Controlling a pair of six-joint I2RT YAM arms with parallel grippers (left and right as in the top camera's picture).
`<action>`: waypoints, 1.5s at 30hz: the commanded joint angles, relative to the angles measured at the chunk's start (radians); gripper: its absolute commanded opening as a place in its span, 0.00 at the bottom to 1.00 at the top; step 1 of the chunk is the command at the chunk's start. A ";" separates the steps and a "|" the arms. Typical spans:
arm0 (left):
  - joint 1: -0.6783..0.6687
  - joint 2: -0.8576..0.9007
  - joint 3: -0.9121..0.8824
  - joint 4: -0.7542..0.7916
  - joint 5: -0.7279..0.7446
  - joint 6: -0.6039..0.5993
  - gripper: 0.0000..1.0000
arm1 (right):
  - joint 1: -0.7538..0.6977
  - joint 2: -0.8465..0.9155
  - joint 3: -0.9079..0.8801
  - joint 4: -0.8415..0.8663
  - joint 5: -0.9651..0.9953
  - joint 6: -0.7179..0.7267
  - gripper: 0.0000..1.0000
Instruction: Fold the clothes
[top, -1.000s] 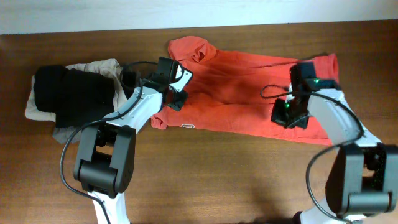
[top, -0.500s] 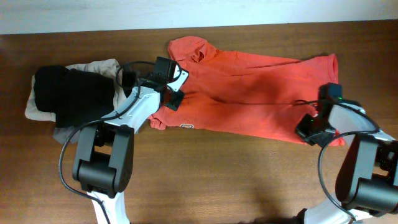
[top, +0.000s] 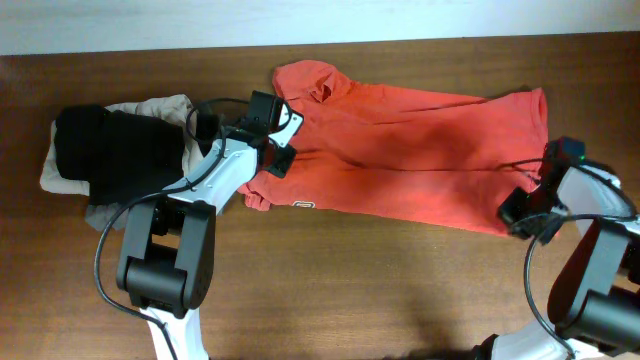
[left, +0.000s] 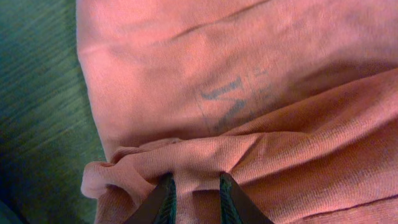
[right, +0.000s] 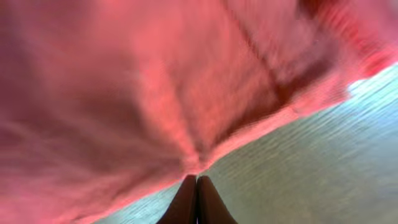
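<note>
The red-orange T-shirt (top: 400, 150) lies spread across the table, with a bit of white lettering (top: 303, 203) near its front left edge. My left gripper (top: 275, 157) is at the shirt's left side. In the left wrist view its jaws (left: 194, 198) are slightly open at a bunched fold of the shirt (left: 249, 74), and faint lettering shows through the cloth. My right gripper (top: 524, 213) is at the shirt's front right corner. In the right wrist view its fingers (right: 197, 186) are pressed together, pinching the hem of the shirt (right: 155, 81) at their tips.
A pile of black, beige and grey garments (top: 110, 150) lies at the left of the wooden table (top: 350, 290), close to my left arm. A white wall runs along the table's back edge.
My right gripper has moved right and toward the table's front, from the shirt's middle right to its front right corner. The shirt's right part now lies flatter. The left gripper has stayed put.
</note>
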 joint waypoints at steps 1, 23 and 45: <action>0.011 0.005 0.027 -0.035 -0.022 -0.006 0.24 | -0.006 -0.076 0.108 -0.040 -0.066 -0.080 0.04; -0.010 -0.018 -0.008 -0.183 0.092 -0.059 0.25 | 0.085 -0.082 -0.131 0.151 -0.109 -0.019 0.04; -0.002 0.049 -0.018 -0.097 -0.041 -0.054 0.34 | -0.192 -0.082 -0.261 0.385 0.081 0.031 0.04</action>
